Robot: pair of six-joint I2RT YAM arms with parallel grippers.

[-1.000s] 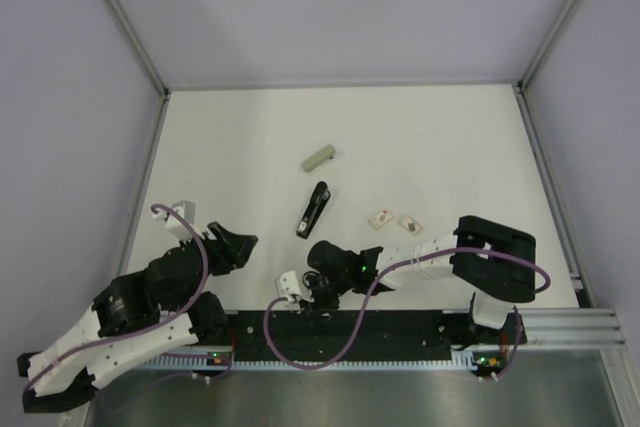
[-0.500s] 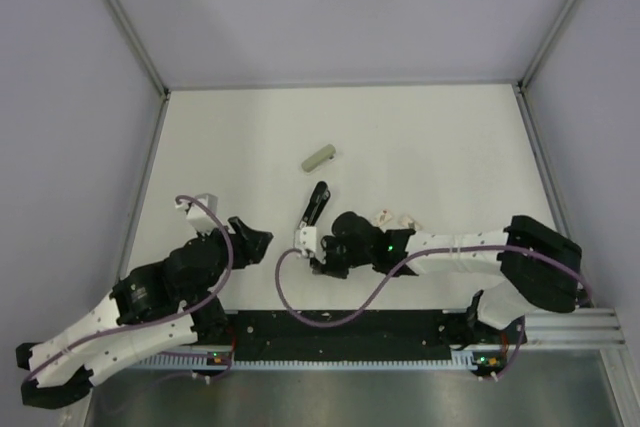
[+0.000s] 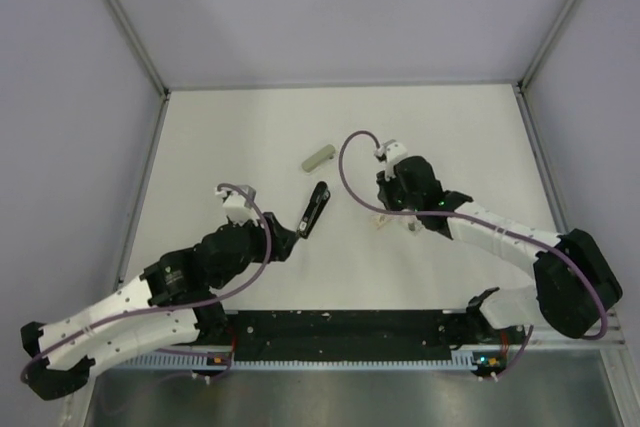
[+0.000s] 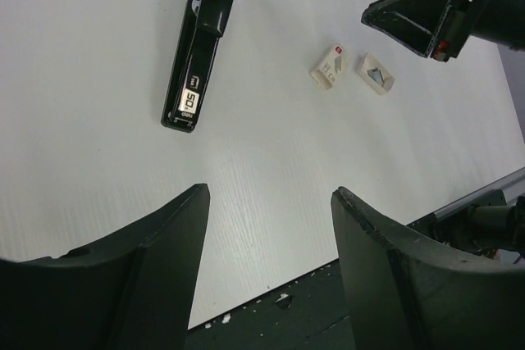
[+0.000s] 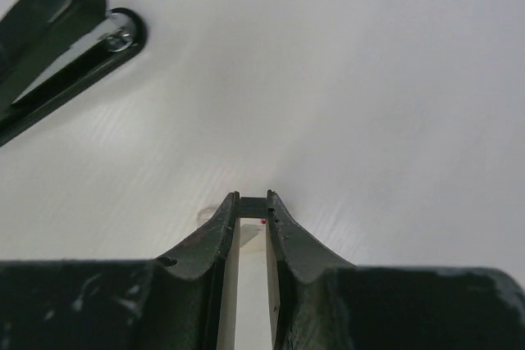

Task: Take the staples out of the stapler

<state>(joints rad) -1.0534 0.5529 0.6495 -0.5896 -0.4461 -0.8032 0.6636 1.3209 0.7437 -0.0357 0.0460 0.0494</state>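
On the white table (image 3: 230, 137), both arms have now swung out from their bases toward the stapler (image 3: 313, 209).
It lies closed and untouched, and staples are visible in a small box. The left gripper (image 4: 269, 194) hangs spread and empty just before it. The right gripper (image 5: 252, 198), nearly pressed together, seems to hold nothing above two small boxes (image 4: 330, 67). Pale bare walls surround the table.

A pale green stick (image 3: 318, 158) is lying just above centre of the top view on the white table (image 3: 230, 137). Two small white boxes (image 4: 330, 66) (image 4: 374, 74) are sitting side by side, upper right in the left wrist view.
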